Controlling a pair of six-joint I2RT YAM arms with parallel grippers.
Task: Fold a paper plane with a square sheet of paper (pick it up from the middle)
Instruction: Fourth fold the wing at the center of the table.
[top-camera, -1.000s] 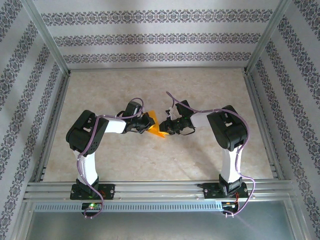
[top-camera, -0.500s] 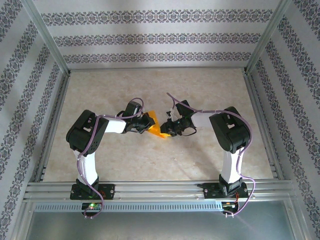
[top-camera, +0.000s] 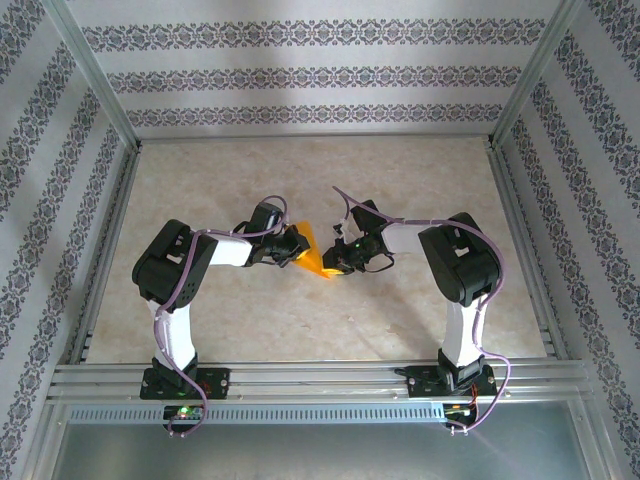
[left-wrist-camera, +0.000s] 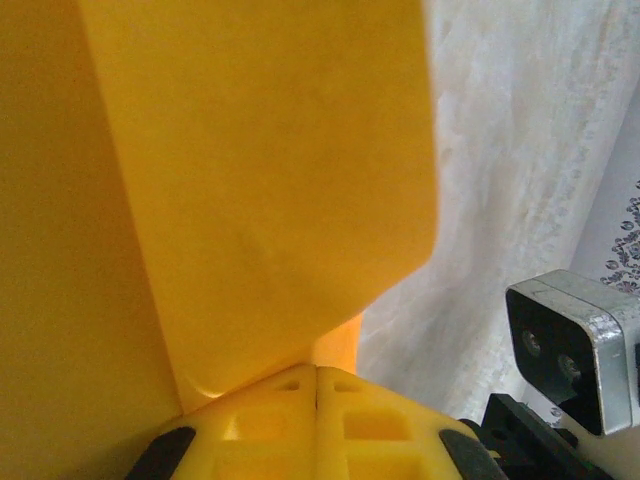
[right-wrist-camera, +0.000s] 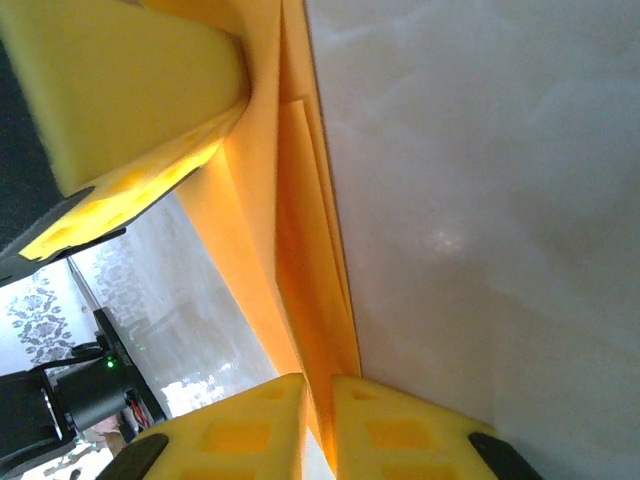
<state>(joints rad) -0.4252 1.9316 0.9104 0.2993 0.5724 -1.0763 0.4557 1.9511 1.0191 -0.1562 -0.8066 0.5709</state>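
We are holding the folded orange paper sheet (top-camera: 316, 257) in our left gripper, over the middle of the pale counter (top-camera: 300, 170). Our left gripper (top-camera: 298, 250) is clamping one end of it. In the left wrist view its yellow pads are pressing together, with the sheet (left-wrist-camera: 260, 180) rising from between them. Our right gripper (top-camera: 336, 260) is part open around the other end, and in the right wrist view its pads are apart on either side of several creased layers of the sheet (right-wrist-camera: 300, 260). There a left pad (right-wrist-camera: 130, 90) is lying against the sheet's far part. The two grippers are facing each other, close together.
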